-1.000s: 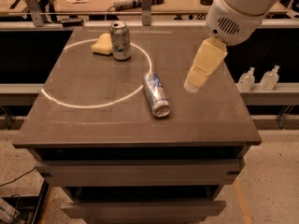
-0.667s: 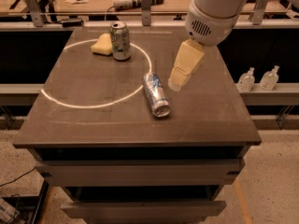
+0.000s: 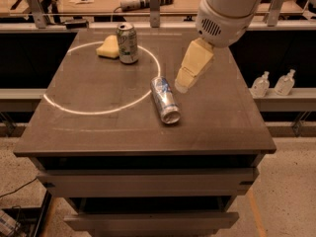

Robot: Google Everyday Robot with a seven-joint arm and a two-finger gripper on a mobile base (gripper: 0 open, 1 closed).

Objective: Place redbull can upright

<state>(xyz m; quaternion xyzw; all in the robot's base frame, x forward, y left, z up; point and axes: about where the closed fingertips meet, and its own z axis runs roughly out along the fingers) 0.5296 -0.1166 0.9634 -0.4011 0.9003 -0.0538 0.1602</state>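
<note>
The redbull can, slim and silver with blue panels, lies on its side near the middle of the dark table, its open top pointing toward the front edge. My gripper hangs from the white arm just right of the can's far end, well above the table, and holds nothing.
A wider white-and-green can stands upright at the back of the table beside a yellow sponge. A white circle line is drawn on the tabletop. Two small bottles stand on a shelf to the right. A workbench stands behind.
My gripper has moved left toward the far end of the lying redbull can. The cans and sponge have not moved.
</note>
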